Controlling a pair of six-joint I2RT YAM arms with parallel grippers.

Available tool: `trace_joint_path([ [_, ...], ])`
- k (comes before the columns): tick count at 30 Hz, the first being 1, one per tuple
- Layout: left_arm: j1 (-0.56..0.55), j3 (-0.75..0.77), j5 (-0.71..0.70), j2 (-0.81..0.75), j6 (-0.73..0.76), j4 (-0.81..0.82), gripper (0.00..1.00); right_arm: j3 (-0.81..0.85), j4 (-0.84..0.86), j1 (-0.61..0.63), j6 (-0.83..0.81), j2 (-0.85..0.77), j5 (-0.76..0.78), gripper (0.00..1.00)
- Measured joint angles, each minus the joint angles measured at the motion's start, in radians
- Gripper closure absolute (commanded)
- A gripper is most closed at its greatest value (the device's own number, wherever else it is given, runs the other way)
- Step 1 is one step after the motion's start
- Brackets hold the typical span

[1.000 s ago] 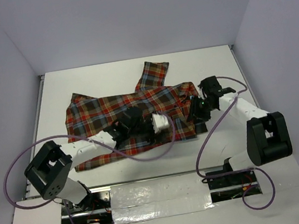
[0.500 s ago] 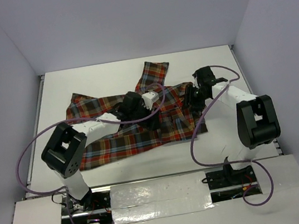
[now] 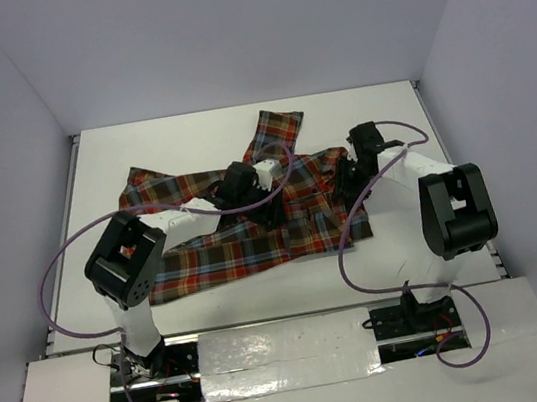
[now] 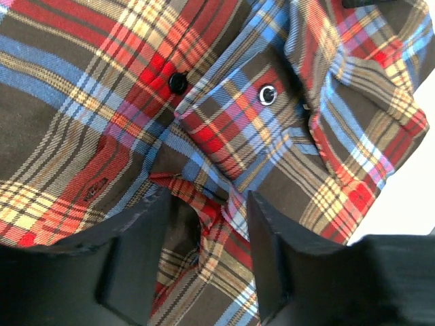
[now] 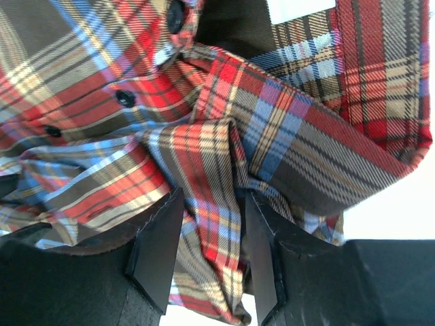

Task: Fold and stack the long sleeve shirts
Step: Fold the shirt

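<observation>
Partly beneath left end effector, plaid shirt.

The top external camera sits high behind the arm bases. It looks forward and down from well back, taking in the whole plaid shirt and the table. The left wrist camera looks past the left gripper from very close above the shirt's middle. The right wrist camera, just as close, looks past the right gripper at the shirt's right end. The overhead view contains both patches.
</observation>
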Motion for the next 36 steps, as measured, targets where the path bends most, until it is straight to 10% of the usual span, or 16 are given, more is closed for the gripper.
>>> trace_joint_path([
  [6, 0.000, -0.025, -0.012, 0.019, -0.026, 0.044, 0.55, 0.000, 0.004, -0.001, -0.011, 0.056, -0.018, 0.61],
  [14, 0.000, -0.026, -0.047, 0.019, -0.043, 0.085, 1.00, 0.000, 0.027, -0.001, -0.016, 0.051, -0.033, 0.96],
  [30, 0.000, -0.029, -0.075, 0.019, -0.013, 0.112, 1.00, 0.022, 0.042, -0.010, -0.033, 0.014, -0.039, 1.00],
  [36, 0.000, -0.041, -0.077, 0.019, 0.019, 0.117, 0.55, 0.036, 0.032, -0.010, -0.035, 0.026, -0.040, 0.54],
])
